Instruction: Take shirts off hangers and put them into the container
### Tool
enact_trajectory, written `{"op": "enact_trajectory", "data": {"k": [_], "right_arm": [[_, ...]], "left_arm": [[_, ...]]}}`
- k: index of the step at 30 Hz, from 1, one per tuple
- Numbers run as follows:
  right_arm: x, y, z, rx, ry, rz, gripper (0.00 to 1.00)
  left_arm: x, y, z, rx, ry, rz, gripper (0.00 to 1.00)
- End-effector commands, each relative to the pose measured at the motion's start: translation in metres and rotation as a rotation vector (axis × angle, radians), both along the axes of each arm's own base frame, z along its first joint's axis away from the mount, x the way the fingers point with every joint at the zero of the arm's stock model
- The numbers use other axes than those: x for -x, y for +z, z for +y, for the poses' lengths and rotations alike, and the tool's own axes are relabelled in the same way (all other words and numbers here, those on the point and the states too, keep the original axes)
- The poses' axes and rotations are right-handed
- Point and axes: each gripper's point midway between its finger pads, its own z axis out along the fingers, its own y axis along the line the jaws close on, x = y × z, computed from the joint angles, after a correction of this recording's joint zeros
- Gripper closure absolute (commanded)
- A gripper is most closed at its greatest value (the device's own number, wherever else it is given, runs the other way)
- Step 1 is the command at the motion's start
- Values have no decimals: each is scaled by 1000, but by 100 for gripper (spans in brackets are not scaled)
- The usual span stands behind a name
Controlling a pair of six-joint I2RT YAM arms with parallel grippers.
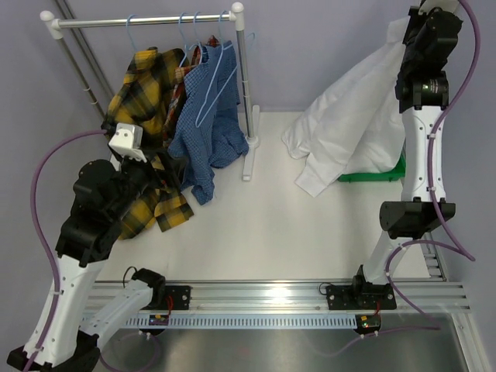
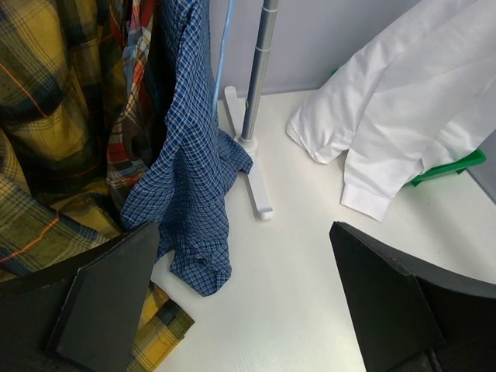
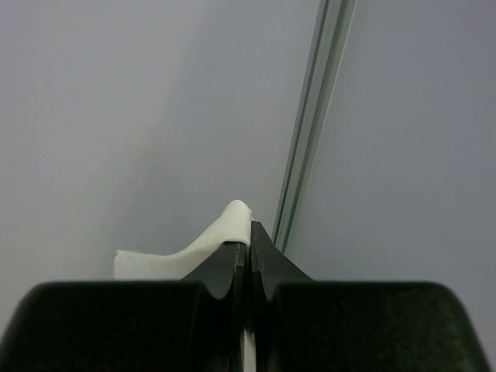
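White shirt (image 1: 356, 124) is hanging from the right end effector (image 3: 249, 242), which is clenching only a small fold of cloth right at its fingertips. The rest is draping down and away below it, covering most of the green container (image 1: 381, 175). A sleeve and cuff are spilling past the container's rim onto the counter (image 1: 256, 232), on the side toward the other arm. That is where trouble is likely waiting: if the jaws are letting go from here, I judge that much of the cloth will be landing across the rim or outside it. The thin pinch could also be slipping early under the shirt's own weight.

The left end effector (image 2: 242, 236) is standing fully released, holding nothing. The yellow-and-black plaid shirt (image 1: 143, 85) is hanging close along its left finger; whether it is touching I cannot tell. The blue check shirt (image 1: 213, 116) is trailing just ahead, its hem resting on the counter, and the red plaid shirt (image 2: 128, 116) is showing between the two. These shirts are hanging among light-blue hangers (image 1: 211, 89) on the rail (image 1: 147, 21) above and ahead of it. Closing here could be catching two shirts at once, or dragging a hanger along and tugging the light rail over
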Motion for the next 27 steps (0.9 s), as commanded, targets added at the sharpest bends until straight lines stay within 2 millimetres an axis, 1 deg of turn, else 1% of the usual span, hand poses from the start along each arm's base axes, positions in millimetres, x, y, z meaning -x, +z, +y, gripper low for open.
{"op": "enact_trajectory", "data": {"k": [1, 2, 3, 4, 5, 7, 8, 10, 11, 13, 14, 15, 16, 17, 18, 19, 20, 21, 22, 23, 24, 25, 26, 27], "right_arm": [[-3, -14, 6, -37, 69, 19, 100], [-13, -37, 5, -49, 72, 74, 100], [-17, -54, 4, -80, 82, 110, 100], [-21, -70, -3, -102, 80, 143, 100], [-28, -100, -7, -129, 80, 204, 100], [-33, -137, -13, -213, 81, 266, 100], [-35, -170, -21, -251, 70, 330, 100], [-36, -205, -18, -344, 96, 382, 100], [-36, -235, -18, -377, 94, 440, 100], [-35, -270, -10, -438, 120, 521, 100], [-39, -296, -4, -472, 140, 584, 100], [-40, -314, 0, -513, 145, 633, 100], [-32, -340, 6, -553, 147, 732, 100], [-40, -368, 8, -586, 144, 803, 100], [-39, -387, 18, -638, 175, 870, 100], [-25, -412, 24, -685, 160, 986, 100], [-31, -436, 27, -719, 162, 1049, 100], [-16, -455, 35, -775, 162, 1147, 100], [-14, -465, 36, -799, 159, 1179, 99], [-12, -478, 38, -827, 155, 1211, 94], [-8, -480, 39, -849, 148, 1221, 88], [-10, -479, 36, -841, 143, 1202, 72], [-2, -466, 35, -820, 139, 1176, 64], [-11, -449, 31, -784, 149, 1091, 56]], "left_arm": [[-8, -7, -2, 5, 8, 26, 1], [-9, -7, -3, 7, 5, 30, 1], [-10, -10, -4, 10, 4, 40, 1], [-10, -10, -5, 12, 2, 44, 1], [-11, -11, -7, 13, -4, 48, 1], [-13, -13, -8, 13, -7, 57, 1], [-13, -15, -9, 15, -9, 62, 1], [-14, -17, -9, 16, -9, 69, 1], [-14, -17, -9, 16, -8, 71, 1], [-14, -21, -10, 18, -11, 80, 1], [-15, -21, -10, 19, -9, 82, 1], [-15, -23, -10, 19, -8, 87, 1], [-15, -26, -10, 19, -8, 94, 1], [-15, -27, -11, 20, -9, 98, 1], [-16, -29, -11, 18, -10, 103, 1], [-16, -30, -12, 20, -11, 106, 1], [-16, -31, -12, 21, -13, 110, 1], [-16, -31, -12, 20, -13, 111, 1], [-16, -32, -13, 21, -14, 111, 1], [-16, -33, -13, 21, -17, 115, 1], [-16, -33, -13, 21, -17, 115, 1], [-16, -33, -14, 23, -21, 118, 1], [-15, -31, -14, 26, -24, 114, 1], [-15, -31, -15, 28, -25, 115, 1]]}}
